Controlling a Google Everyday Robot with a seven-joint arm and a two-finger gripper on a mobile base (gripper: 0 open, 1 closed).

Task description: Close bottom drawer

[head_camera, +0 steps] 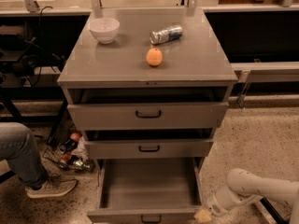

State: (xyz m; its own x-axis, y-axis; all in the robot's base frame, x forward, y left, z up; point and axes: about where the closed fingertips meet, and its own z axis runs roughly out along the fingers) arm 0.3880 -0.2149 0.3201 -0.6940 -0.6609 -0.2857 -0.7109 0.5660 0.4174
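The bottom drawer point(148, 186) of the grey metal cabinet point(149, 73) is pulled far out, and its plain grey tray is empty. Its front point(117, 216) with a small black pull handle point(151, 219) sits at the bottom edge of the camera view. My gripper point(203, 215) is low on the floor side, just right of the drawer's front right corner, at the end of my white arm point(254, 190). Its white body and pale tip show.
The top drawer point(147, 115) and middle drawer point(148, 148) stand slightly out. On the cabinet top are a white bowl point(104, 29), a lying can point(166, 34) and an orange point(154, 57). A person's leg and shoe point(39, 181) and a basket of bottles point(71, 152) are at left.
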